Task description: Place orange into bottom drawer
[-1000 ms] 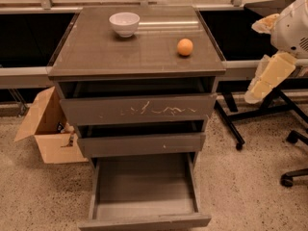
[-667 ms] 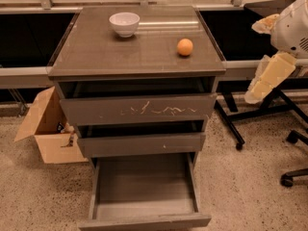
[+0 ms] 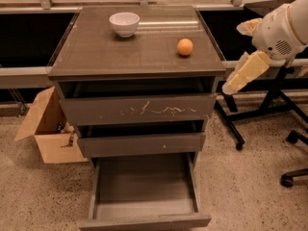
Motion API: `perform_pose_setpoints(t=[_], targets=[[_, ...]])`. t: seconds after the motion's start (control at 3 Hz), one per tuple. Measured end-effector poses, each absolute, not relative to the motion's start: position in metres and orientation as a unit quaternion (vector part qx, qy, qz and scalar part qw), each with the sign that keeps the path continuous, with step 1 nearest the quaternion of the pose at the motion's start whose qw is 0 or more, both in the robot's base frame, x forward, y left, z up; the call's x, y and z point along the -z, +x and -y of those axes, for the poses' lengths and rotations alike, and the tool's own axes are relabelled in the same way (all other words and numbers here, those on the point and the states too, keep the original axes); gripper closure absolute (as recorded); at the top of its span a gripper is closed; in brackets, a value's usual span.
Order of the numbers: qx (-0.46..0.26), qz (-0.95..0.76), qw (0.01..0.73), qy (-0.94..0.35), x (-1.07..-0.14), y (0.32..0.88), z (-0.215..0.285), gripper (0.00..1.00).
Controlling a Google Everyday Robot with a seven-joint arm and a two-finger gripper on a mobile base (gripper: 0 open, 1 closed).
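White ceramic bowl (image 3: pixel 124 23) far up-left of pincer, not needed. Deep dark grey-brown bottom drawer (image 3: pixel 144 221) pulled out, down-left of pincer, ready to receive. Small round orange fruit (image 3: pixel 185 47) on cabinet top, up-left, ungrasped. Cream pincer (image 3: pixel 231 85) hangs right of cabinet; wide open, empty.

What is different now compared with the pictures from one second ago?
The claw moved left and slightly up, closer to the right side of the cabinet. Nothing was taken hold of. The orange and the white bowl stayed where they were on the cabinet top, and the bottom drawer stayed open.
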State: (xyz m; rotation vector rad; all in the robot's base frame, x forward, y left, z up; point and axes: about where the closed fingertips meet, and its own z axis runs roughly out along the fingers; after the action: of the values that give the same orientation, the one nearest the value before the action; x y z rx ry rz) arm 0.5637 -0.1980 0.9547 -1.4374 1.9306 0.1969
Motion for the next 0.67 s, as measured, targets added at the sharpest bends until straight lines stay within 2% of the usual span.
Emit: perform_pose_setpoints(t=[0.67], targets=[[-0.156,-0.734,0.41,-0.518,-0.926,0.636,0.158,0.0]])
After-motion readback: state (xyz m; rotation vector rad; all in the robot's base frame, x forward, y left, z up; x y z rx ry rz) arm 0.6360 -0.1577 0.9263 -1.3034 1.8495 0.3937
